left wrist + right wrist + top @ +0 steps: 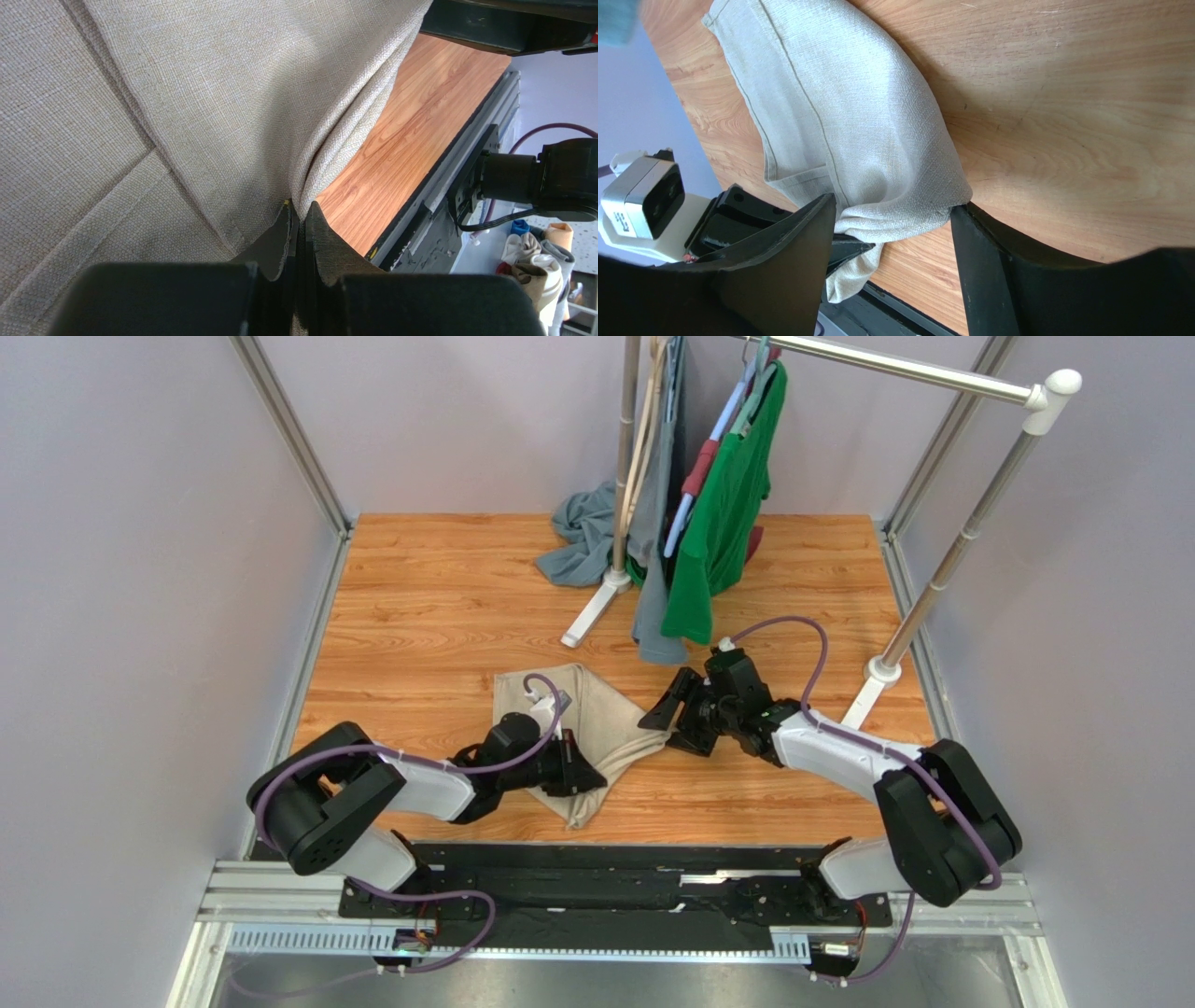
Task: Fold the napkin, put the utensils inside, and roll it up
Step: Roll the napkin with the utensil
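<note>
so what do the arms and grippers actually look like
The left arm and right arm match: black joints, white link shells, a purple cable looping along each. The left gripper and right gripper are black with tapered fingers.

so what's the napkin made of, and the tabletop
Napkin: woven cloth, linen-like or cotton, matte beige. The coarse crossed threads, stitched hem and soft folds show it.
Tabletop: wood-look, probably laminate rather than solid timber. It has orange-brown grain, plank lines and a smooth low sheen; the look leaves the core open.
</note>
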{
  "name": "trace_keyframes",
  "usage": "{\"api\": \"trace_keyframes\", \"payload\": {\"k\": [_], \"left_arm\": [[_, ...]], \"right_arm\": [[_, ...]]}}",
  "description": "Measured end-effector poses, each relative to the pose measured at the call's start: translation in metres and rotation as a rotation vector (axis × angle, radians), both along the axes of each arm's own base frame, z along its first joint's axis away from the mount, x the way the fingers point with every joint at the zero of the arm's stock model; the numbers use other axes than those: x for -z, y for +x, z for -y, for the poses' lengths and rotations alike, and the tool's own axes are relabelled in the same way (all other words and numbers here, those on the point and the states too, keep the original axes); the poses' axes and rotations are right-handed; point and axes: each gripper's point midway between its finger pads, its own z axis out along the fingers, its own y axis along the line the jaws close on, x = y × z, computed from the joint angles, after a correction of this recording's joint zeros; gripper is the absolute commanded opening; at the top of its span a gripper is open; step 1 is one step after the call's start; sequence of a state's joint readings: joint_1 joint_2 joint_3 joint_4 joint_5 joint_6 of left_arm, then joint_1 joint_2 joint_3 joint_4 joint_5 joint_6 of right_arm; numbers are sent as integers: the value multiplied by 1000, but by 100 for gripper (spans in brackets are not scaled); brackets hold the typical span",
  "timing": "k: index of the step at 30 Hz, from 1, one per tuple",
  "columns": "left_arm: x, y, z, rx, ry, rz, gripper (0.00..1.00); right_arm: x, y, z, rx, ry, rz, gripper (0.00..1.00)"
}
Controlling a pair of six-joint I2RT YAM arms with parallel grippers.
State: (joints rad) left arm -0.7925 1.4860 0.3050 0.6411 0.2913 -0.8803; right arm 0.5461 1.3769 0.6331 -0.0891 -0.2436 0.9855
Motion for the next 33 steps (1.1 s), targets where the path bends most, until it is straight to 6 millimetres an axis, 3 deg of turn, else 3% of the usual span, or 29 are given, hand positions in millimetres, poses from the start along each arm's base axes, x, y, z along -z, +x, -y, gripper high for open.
{"api": "trace_keyframes", "payload": {"k": [10,14,18,28,33], "left_arm": [[1,-2,-2,-7,-9,-7,0],[1,-3,-2,-8,-12,-7,0],[1,-3,-2,-8,-12,-7,0],[-1,-3,-1,-4,-24,-4,0],[-2,-2,0,-10,-32,-10,0]], "right_arm": [[7,7,-5,8,2,-15,25],[6,8,-7,9,5,-15,16],[5,16,-12,13,16,-8,1],[5,38,-28,13,19,-7,0],[20,43,-31,18,-11,-26,4]]}}
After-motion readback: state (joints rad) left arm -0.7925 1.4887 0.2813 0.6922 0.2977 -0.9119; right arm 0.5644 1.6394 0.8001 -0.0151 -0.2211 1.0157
